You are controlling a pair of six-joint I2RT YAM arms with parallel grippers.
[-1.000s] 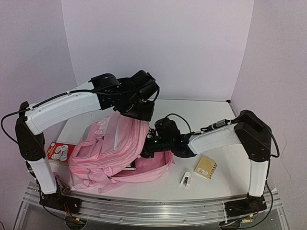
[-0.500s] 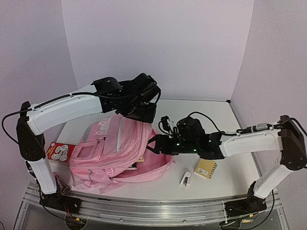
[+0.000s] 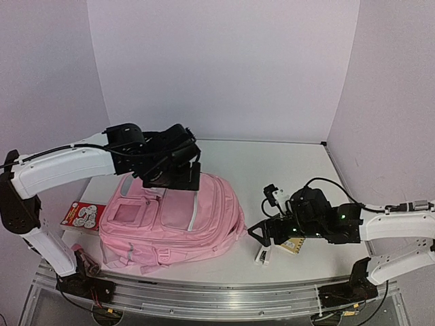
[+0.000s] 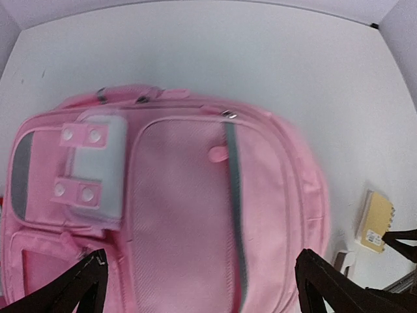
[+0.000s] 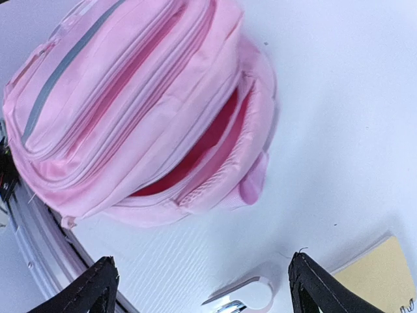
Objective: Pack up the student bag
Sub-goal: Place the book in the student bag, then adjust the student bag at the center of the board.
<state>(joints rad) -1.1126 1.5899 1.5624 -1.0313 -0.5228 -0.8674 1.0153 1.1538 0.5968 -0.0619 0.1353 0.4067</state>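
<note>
The student bag (image 3: 170, 217) lies flat on the white table, front pockets up; in the left wrist view the student bag (image 4: 182, 208) fills most of the frame. My left gripper (image 3: 178, 182) hovers open just above the bag's top end with nothing between its fingers (image 4: 71, 290). My right gripper (image 3: 262, 234) is open and empty to the right of the bag, low over the table. In the right wrist view the student bag (image 5: 130, 98) shows its main zip gaping, red lining inside. What lies inside is hidden.
A white stapler (image 3: 263, 255) and a yellow spiral notebook (image 3: 292, 243) lie right of the bag, under my right gripper. The stapler (image 5: 251, 300) sits between my right fingers' line. A red-and-white packet (image 3: 81, 215) lies left of the bag.
My left gripper has opened and let go of the bag's flap, which dropped flat. My right arm has pulled back rightward out of the bag's opening and opened wider.
</note>
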